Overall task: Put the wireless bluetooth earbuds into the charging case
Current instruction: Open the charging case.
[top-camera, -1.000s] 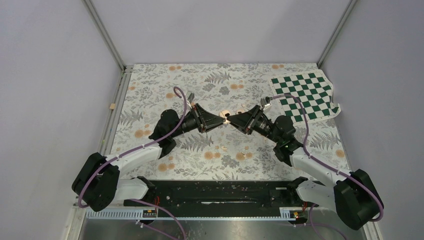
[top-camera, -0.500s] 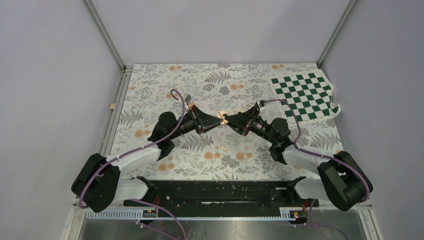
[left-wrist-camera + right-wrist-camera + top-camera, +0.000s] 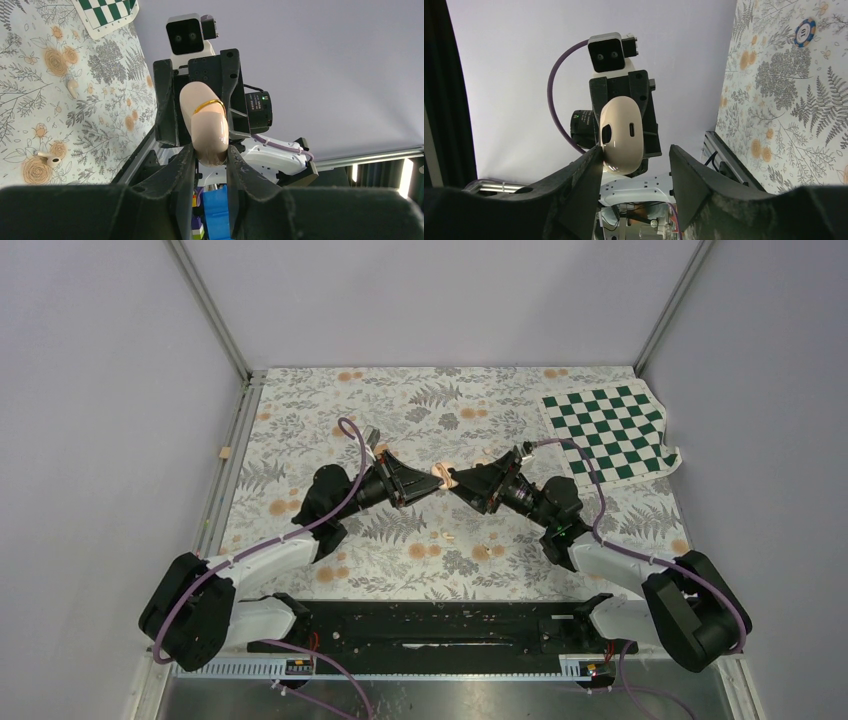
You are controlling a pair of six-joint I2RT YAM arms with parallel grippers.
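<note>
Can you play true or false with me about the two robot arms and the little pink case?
1. The left gripper is squeezing the charging case. True.
2. Both buds are tucked inside the case. False: an earbud and a second earbud lie out on the flowery table.
3. The right gripper is clamped tight on the case. False: its jaws stand apart, with a clear gap between the case and one finger.
4. A green and white checkered cloth lies at the table's far right corner. True.
</note>
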